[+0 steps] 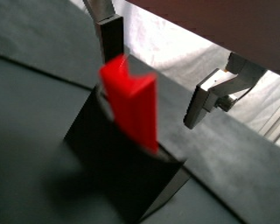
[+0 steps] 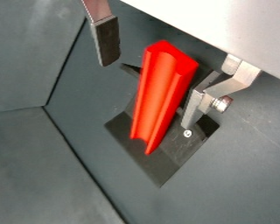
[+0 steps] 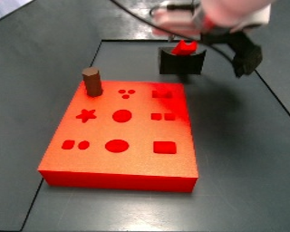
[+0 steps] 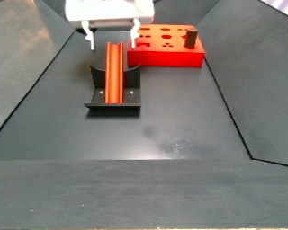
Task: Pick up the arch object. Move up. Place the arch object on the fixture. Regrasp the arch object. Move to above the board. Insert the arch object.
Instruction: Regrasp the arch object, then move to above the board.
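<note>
Wrist view: arch (image 1: 130, 101) stands on the dark fixture (image 1: 119, 171), red bar tilted, between the two silver fingers (image 1: 213, 96); gripper (image 1: 160, 70) jaws wide, pads clear of the bar on both sides.

Wrist view: same arch (image 2: 163, 92) resting on the fixture (image 2: 166, 157) base plate, one finger (image 2: 105, 35) on one side, the other finger beside the bar's far edge; contact there cannot be told. Gripper (image 2: 154, 61) holds nothing.

Side view: board (image 3: 123, 136) in the near middle of the desk, brown peg (image 3: 93, 82) upright at its far left corner. Fixture (image 3: 181, 62) just beyond the board's far right, arch (image 3: 184, 46) on it, gripper (image 3: 202, 41) above.

Side view: arch (image 4: 112, 67) lies along the fixture (image 4: 114, 94), gripper (image 4: 111, 36) at its far end, board (image 4: 167, 47) far right.
</note>
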